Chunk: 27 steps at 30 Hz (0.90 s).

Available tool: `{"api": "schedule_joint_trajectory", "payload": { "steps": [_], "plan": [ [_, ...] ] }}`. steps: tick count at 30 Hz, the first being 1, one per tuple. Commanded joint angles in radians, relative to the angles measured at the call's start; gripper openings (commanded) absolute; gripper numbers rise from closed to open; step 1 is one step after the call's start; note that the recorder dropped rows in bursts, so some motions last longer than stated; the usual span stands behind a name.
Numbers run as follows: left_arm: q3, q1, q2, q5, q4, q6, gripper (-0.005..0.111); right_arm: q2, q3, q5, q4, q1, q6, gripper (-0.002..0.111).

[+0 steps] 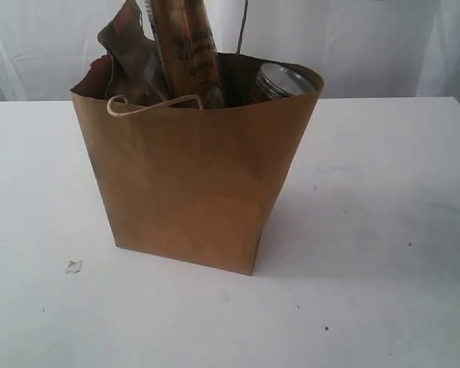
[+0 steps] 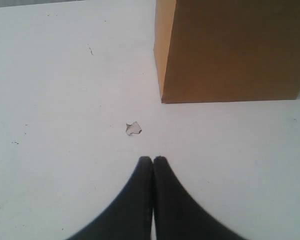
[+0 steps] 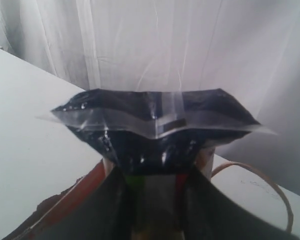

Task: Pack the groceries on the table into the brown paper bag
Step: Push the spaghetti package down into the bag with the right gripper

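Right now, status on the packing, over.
Left gripper shut, empty, over table. Right gripper shut on spaghetti packet, upright in bag. Small scrap on table near bag.

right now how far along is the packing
Done: the brown pouch and a jar sit inside the brown paper bag. In hand: the right gripper grips the spaghetti packet, standing in the bag's mouth. Left: release it; the table shows only a small scrap near the shut left gripper.
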Motion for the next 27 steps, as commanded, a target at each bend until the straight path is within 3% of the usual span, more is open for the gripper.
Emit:
{"api": "schedule_joint_trajectory", "payload": {
  "steps": [1,16,27],
  "plan": [
    [0.004,-0.002,-0.005,0.005,0.003,-0.009,0.001,0.001,0.005,0.087,0.023,0.016,-0.006,0.0],
    [0.004,-0.002,-0.005,0.005,0.003,-0.009,0.001,0.001,0.005,0.211,0.023,0.016,-0.006,0.001],
    [0.004,-0.002,-0.005,0.005,0.003,-0.009,0.001,-0.029,0.005,0.222,0.023,0.016,-0.012,0.028]
  ]
}}
